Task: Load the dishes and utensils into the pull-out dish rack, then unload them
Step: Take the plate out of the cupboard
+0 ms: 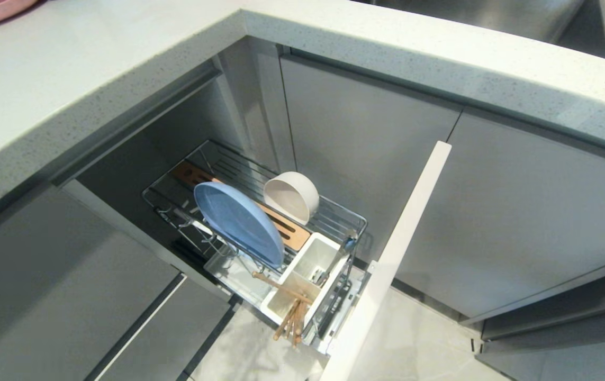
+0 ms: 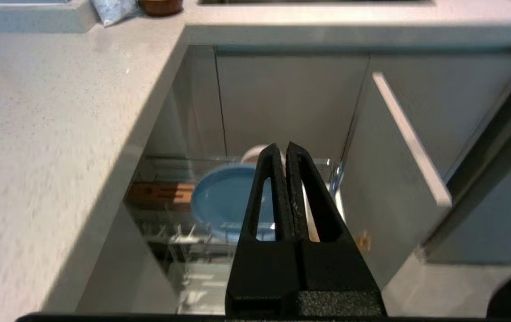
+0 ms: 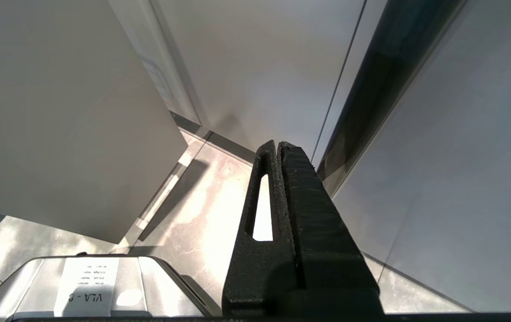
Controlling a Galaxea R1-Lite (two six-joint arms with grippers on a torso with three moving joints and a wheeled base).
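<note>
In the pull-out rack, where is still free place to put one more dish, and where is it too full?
Free: the back of the dish rack, behind the blue plate and left of the off-white bowl, over the wooden strip. Crowded: the front, where the white caddy holds chopsticks and spoons.

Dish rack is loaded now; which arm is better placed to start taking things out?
Probably the left. Its shut gripper faces the rack, with the blue plate straight ahead. The right gripper, also shut, faces only cabinet fronts and floor, with no dishes in its view.
</note>
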